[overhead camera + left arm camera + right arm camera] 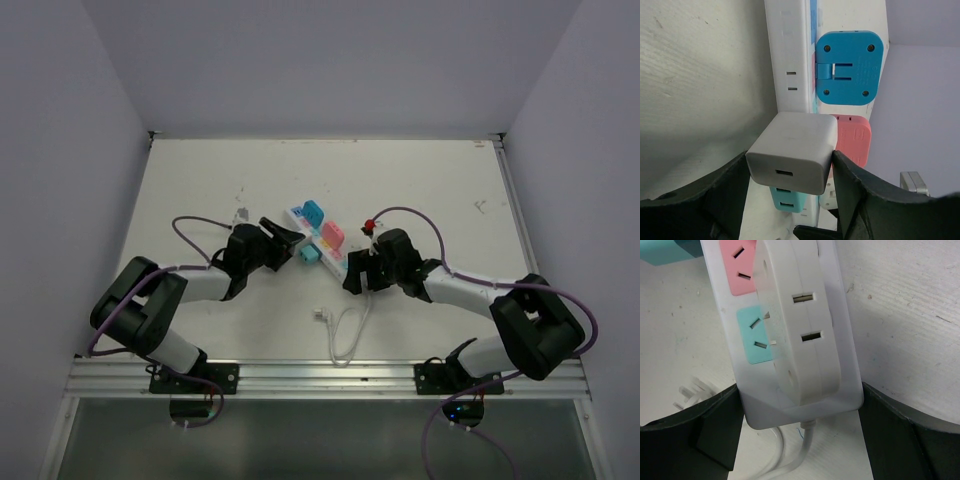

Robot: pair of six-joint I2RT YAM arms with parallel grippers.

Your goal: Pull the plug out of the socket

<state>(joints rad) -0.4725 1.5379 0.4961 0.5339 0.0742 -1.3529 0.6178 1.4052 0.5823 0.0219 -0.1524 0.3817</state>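
Pinching the plug [792, 145] on both flanks with the left gripper [790, 157], closed snugly for a straight pull off the socket [790, 60] lying just past those fingertips [725, 190]; clamping the socket's cord end between the narrowed fingers [900, 440] of the right gripper [801, 387], likely bracing it against sliding across the table [200, 190].

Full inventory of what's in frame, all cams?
socket: 1, white, table centre, diagonal
white charger: 1, against socket's side
blue plug: 1, socket's far end
pink plug: 1, beside blue plug
teal plug: 1, under charger
white adapter: 1, socket's cord end
cord: 1, white, trails toward near edge
table: 1, white
left jaws: black, shut on white charger
right jaws: black, shut on socket
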